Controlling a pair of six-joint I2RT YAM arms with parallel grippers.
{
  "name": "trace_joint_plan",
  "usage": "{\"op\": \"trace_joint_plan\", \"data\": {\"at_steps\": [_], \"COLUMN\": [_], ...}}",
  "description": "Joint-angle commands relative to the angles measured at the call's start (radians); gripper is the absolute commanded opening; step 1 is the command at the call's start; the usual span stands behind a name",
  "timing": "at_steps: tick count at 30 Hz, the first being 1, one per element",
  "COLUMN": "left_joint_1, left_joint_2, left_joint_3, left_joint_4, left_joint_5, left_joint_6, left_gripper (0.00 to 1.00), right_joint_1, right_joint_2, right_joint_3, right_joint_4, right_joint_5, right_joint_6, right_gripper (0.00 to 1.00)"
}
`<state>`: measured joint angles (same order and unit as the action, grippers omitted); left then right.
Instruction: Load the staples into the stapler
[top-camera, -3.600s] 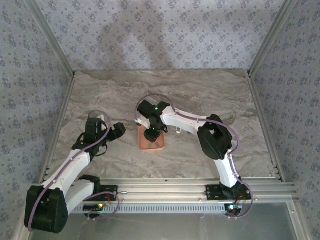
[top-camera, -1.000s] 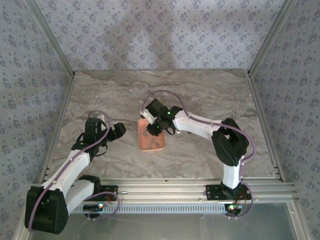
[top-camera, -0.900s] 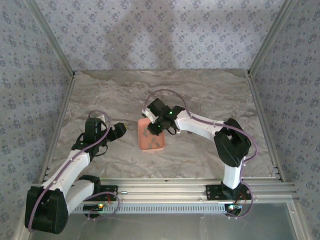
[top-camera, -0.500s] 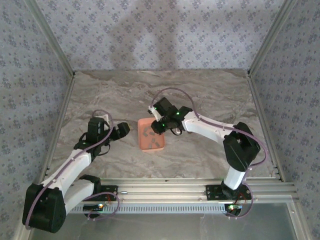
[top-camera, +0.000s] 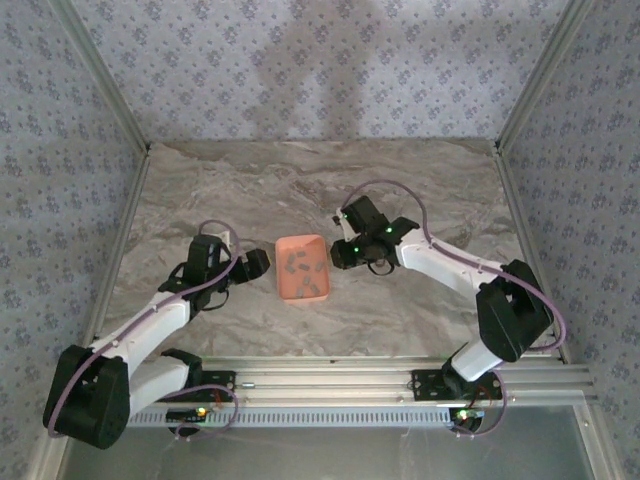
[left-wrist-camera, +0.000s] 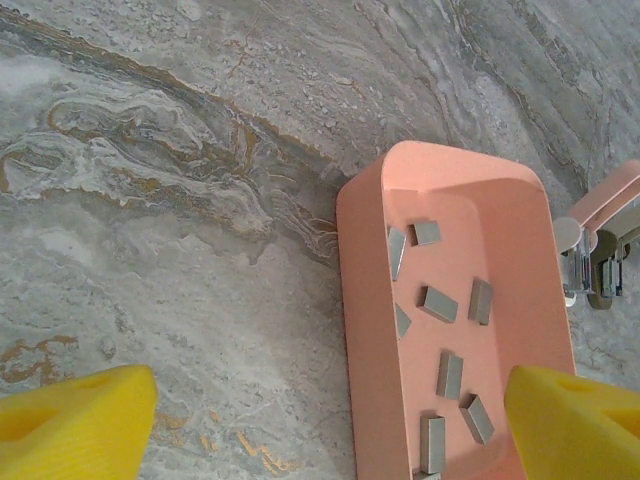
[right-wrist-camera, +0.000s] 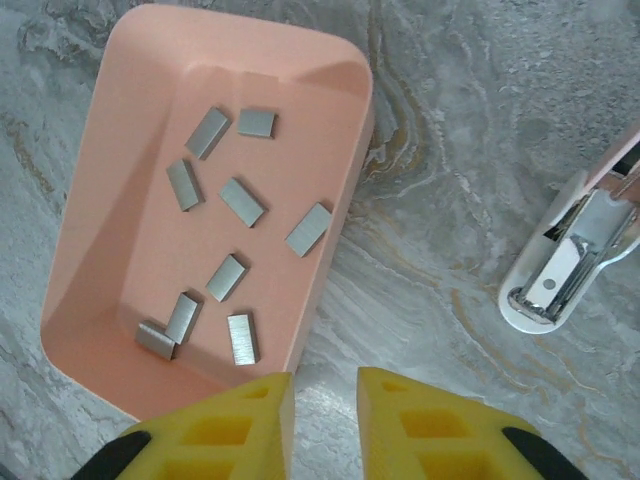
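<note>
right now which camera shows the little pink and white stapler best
The right wrist view: the small pale pink and white stapler lies open, its metal channel exposed. The left wrist view catches part of the stapler at its right edge.

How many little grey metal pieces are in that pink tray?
9 staples, all loose inside the tray: in the right wrist view, five in its upper half, four in its lower half. None looks hidden.

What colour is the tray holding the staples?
The tray is salmon pink, clearest in the right wrist view.
</note>
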<state>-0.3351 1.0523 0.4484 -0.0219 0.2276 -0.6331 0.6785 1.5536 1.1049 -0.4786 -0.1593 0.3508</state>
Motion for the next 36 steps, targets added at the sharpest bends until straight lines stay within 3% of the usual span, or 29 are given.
{"op": "trace_joint_plan", "data": {"at_steps": [1, 11, 19, 36], "left_joint_1": [0.000, 0.092, 0.163, 0.187], "left_joint_2": [-0.007, -0.056, -0.099, -0.117], "left_joint_3": [0.028, 0.000, -0.031, -0.033], "left_joint_4": [0.001, -0.042, -0.053, -0.072], "left_joint_5": [-0.010, 0.011, 0.042, 0.045], "left_joint_6": [0.018, 0.019, 0.001, 0.008], "left_gripper": [0.90, 0.90, 0.91, 0.91], "right_joint_1": [0.002, 0.114, 0.168, 0.172], "right_joint_2": [0.014, 0.241, 0.467, 0.615], "right_joint_3": [0.049, 0.347, 0.555, 0.625], "right_joint_4": [-0.015, -0.224, -0.370, -0.339], "right_joint_5": [-0.048, 0.041, 0.113, 0.120], "right_joint_6": [0.015, -0.302, -0.504, -0.536], "right_gripper": [0.29, 0.46, 0.48, 0.45]}}
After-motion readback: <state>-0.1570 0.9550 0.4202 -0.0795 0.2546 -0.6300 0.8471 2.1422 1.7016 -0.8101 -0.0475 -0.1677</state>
